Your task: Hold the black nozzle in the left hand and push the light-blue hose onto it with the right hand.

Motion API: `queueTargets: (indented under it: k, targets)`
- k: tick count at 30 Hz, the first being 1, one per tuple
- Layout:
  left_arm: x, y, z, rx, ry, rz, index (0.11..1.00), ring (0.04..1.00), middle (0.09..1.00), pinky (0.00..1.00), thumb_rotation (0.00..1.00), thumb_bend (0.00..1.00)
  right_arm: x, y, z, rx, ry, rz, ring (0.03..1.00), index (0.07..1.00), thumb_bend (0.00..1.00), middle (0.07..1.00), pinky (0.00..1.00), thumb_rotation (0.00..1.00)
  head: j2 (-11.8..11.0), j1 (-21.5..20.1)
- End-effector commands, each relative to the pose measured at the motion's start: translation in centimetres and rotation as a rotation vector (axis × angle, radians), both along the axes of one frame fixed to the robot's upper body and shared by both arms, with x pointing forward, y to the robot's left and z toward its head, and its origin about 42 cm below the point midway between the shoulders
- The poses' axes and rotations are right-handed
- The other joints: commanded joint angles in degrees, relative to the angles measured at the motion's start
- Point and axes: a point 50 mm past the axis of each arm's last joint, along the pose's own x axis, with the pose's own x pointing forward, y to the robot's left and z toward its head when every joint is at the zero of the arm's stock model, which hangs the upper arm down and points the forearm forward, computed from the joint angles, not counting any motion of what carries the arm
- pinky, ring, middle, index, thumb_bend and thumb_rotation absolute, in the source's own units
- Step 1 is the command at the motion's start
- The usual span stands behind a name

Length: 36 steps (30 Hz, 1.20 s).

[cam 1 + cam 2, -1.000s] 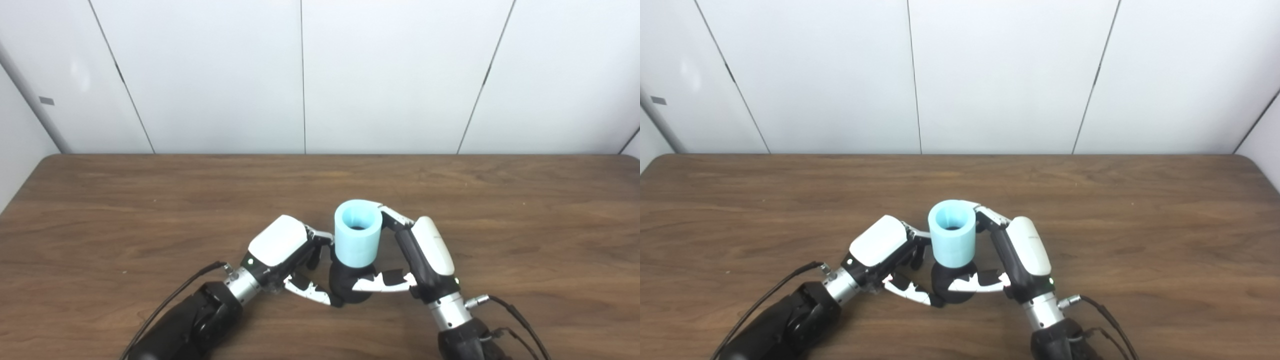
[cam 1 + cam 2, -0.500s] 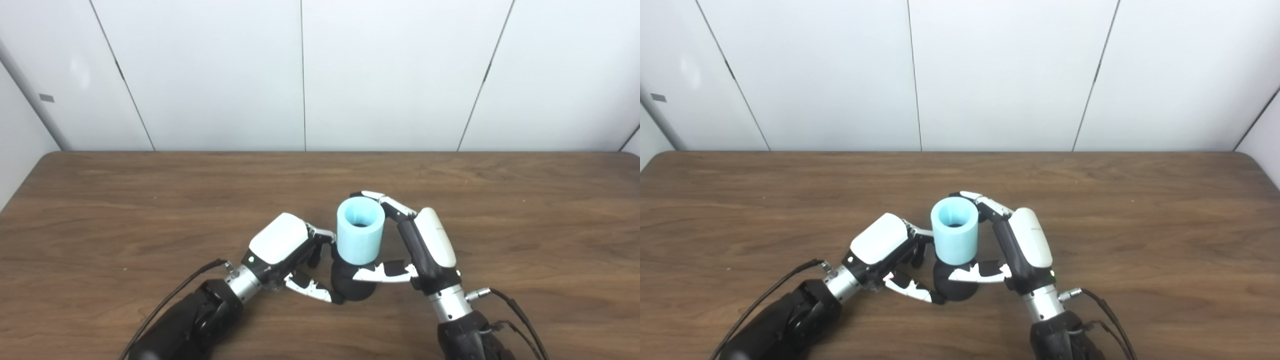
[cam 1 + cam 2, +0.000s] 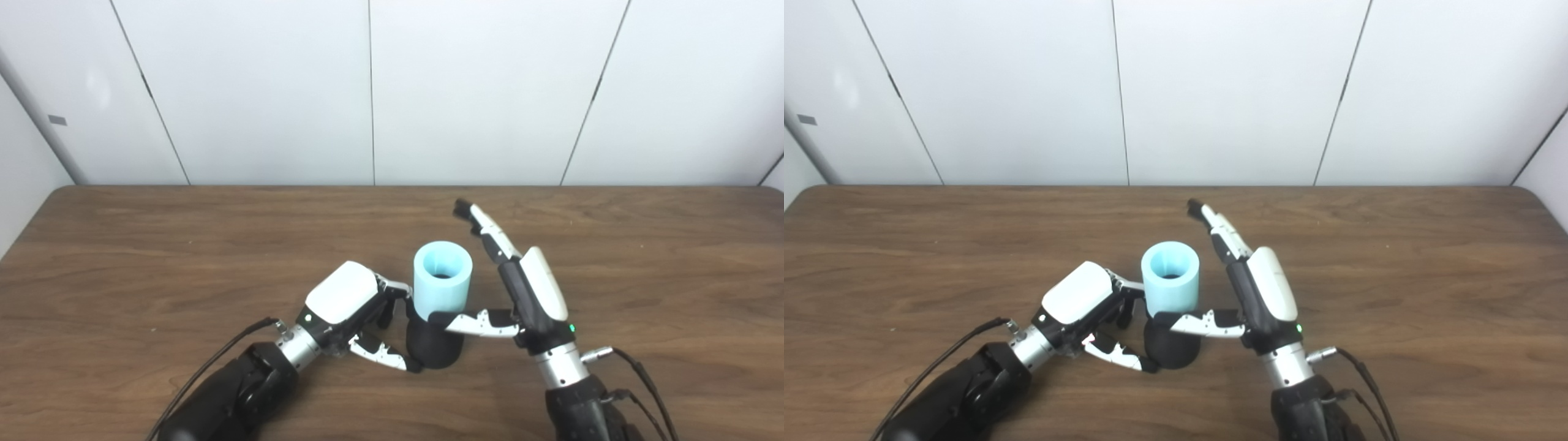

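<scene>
I am seeing the light-blue hose (image 3: 442,279) standing upright near the middle of the table (image 3: 122,257), its open mouth facing up and its lower end sitting on the black nozzle (image 3: 433,349), which is resting on the wood beneath it. My left hand (image 3: 352,309) is wrapping around the black nozzle from the left, fingers curling behind the joint and the thumb (image 3: 383,356) reaching across the front of its base. My right hand (image 3: 520,288) is spreading wide just to the right of the hose, gripping nothing; its fingers (image 3: 484,229) are pointing up and away, clear of the hose, while the thumb lies across in front where hose meets nozzle, though I cannot tell whether it is touching.
</scene>
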Motion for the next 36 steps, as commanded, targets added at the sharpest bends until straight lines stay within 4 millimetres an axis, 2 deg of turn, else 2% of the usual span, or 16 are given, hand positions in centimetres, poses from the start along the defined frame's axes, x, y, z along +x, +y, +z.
queueTargets:
  k: [1, 3, 6, 8, 11, 16, 20, 23, 27, 32, 34, 36]
  targets:
    - [-3.9, -0.5, -5.3, 0.069, 0.169, -0.034, 0.48, 0.169, 0.471, 0.12, 0.0, 0.53, 0.3, -0.1, 3.0, 0.024, -0.137, 0.002, 0.968, 0.988, 0.98, 0.979, 0.9, 0.71, 0.08, -0.01]
    - [-3.9, -0.5, -5.3, 0.07, 0.168, -0.034, 0.48, 0.171, 0.471, 0.12, 0.0, 0.53, 0.2, -0.3, 4.1, 0.032, -0.157, -0.006, 0.952, 0.991, 0.98, 0.977, 0.88, 0.73, 0.08, 0.0]
    - [-3.9, -0.5, -5.4, 0.072, 0.165, -0.034, 0.48, 0.17, 0.471, 0.12, 0.0, 0.53, 0.2, -0.6, 5.8, 0.052, -0.203, 0.001, 0.979, 0.997, 0.98, 0.975, 0.95, 0.72, 0.05, 0.14]
    - [-3.9, -0.5, -5.4, 0.07, 0.167, -0.034, 0.48, 0.166, 0.471, 0.12, 0.0, 0.53, 0.1, -0.9, 6.7, 0.05, -0.229, 0.006, 0.973, 0.982, 1.0, 0.965, 0.95, 0.75, 0.05, 0.14]
    - [-3.9, -0.5, -5.4, 0.065, 0.167, -0.032, 0.48, 0.171, 0.471, 0.12, 0.0, 0.53, -0.2, -1.0, 7.9, 0.057, -0.27, 0.022, 0.983, 0.976, 1.0, 0.958, 0.99, 0.75, 0.05, 0.14]
    - [-3.9, -0.5, -5.5, 0.066, 0.166, -0.032, 0.48, 0.171, 0.471, 0.12, 0.0, 0.53, -1.3, -1.2, 9.4, 0.019, -0.333, 0.03, 0.927, 0.898, 1.0, 0.898, 0.9, 0.81, 0.05, 0.14]
    - [-3.9, -0.5, -5.5, 0.07, 0.16, -0.032, 0.48, 0.174, 0.471, 0.12, 0.0, 0.53, -2.5, -1.6, 10.6, -0.056, -0.366, 0.086, 0.929, 0.857, 1.0, 0.875, 0.9, 0.8, 0.0, 0.0]
    - [-3.9, -0.5, -5.5, 0.068, 0.161, -0.031, 0.48, 0.168, 0.471, 0.12, 0.0, 0.53, -3.4, -1.9, 10.9, -0.139, -0.372, 0.116, 0.935, 0.847, 1.0, 0.881, 0.91, 0.77, 0.02, -0.07]
    - [-3.9, -0.5, -5.4, 0.069, 0.163, -0.032, 0.48, 0.169, 0.471, 0.12, 0.0, 0.53, -4.2, -2.1, 10.7, -0.232, -0.397, 0.121, 0.885, 0.823, 1.0, 0.855, 0.8, 0.78, 0.04, -0.11]
    - [-3.8, -0.4, -5.4, 0.069, 0.164, -0.031, 0.48, 0.166, 0.471, 0.12, 0.0, 0.53, -4.9, -2.3, 10.1, -0.325, -0.409, 0.117, 0.857, 0.798, 0.98, 0.837, 0.76, 0.8, -0.12, -0.4]
    - [-3.8, -0.3, -5.5, 0.071, 0.166, -0.029, 0.48, 0.168, 0.471, 0.12, 0.0, 0.53, -5.0, -2.3, 9.8, -0.385, -0.392, 0.113, 0.874, 0.802, 0.97, 0.843, 0.79, 0.81, -0.16, -0.45]
    - [-3.8, -0.3, -5.5, 0.072, 0.167, -0.028, 0.48, 0.164, 0.471, 0.11, 0.0, 0.53, -5.1, -2.3, 9.5, -0.486, -0.365, 0.097, 0.945, 0.854, 0.94, 0.897, 0.89, 0.88, -0.18, -0.5]
